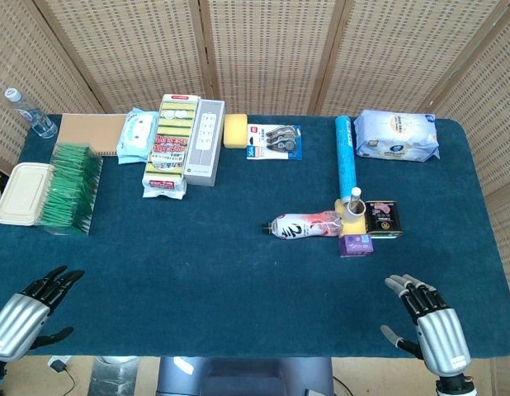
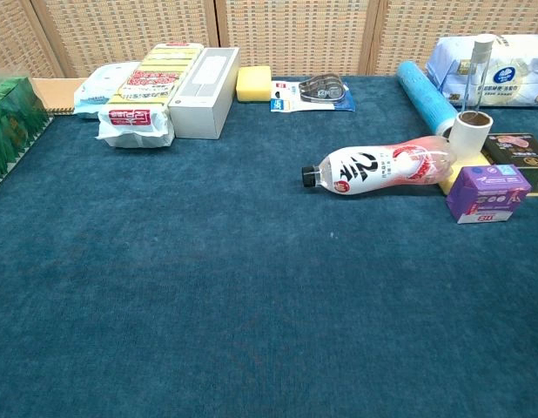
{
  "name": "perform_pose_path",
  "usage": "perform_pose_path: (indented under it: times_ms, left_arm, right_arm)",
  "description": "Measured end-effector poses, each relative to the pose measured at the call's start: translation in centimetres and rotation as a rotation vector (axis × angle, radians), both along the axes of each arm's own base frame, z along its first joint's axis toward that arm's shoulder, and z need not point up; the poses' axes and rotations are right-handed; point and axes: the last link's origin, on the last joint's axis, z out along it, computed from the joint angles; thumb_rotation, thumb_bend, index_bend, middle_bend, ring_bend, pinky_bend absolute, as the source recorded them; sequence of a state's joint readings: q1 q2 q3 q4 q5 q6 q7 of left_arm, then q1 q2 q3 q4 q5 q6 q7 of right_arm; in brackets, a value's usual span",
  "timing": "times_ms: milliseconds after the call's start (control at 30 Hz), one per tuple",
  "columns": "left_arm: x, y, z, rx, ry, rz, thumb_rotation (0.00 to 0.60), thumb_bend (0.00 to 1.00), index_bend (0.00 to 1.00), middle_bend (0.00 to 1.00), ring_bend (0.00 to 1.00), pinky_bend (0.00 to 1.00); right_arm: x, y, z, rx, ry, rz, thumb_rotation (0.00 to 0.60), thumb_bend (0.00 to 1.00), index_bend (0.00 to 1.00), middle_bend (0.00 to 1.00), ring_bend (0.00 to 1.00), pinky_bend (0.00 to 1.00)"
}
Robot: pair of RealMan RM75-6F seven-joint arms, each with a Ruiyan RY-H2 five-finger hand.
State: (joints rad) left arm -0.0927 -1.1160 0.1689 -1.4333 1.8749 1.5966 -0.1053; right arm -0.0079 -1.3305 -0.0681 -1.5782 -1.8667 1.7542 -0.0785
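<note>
Both robot hands are just parked at the near edge of the blue surface (image 1: 238, 272), holding nothing. The left robot hand (image 1: 28, 309) has its fingers spread, same for the right robot hand (image 1: 428, 322). Closest to the right one is a small purple box (image 1: 355, 244), next to a bottle (image 1: 304, 226) lying on its side.

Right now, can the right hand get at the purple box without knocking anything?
Probably yes. The right hand lies open at the near edge, and only bare cloth shows between it and the purple box. The lying bottle and dark tin sit beyond and beside it.
</note>
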Motion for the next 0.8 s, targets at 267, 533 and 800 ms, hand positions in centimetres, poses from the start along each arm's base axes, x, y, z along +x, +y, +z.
perform_pose_path:
  times_ms: [267,533,800]
  left_arm:
    - [0.1,0.0,-0.1,-0.005,0.004,-0.003,0.600,0.11,0.00,0.17,0.10,0.30]
    - [-0.1,-0.1,0.0,-0.002,0.002,0.003,0.600,0.11,0.00,0.17,0.10,0.30]
    - [-0.4,-0.4,0.2,0.012,-0.006,0.015,0.600,0.11,0.00,0.17,0.10,0.30]
  right_arm:
    - [-0.1,-0.1,0.2,-0.012,-0.003,-0.012,0.600,0.16,0.20,0.26,0.23,0.28]
    - [-0.2,-0.9,0.1,-0.017,-0.043,-0.030,0.600,0.16,0.20,0.27,0.25,0.29]
    - [-0.7,-3.3,-0.6,-0.012,-0.067,-0.076,0.600,0.16,0.20,0.28,0.27,0.30]
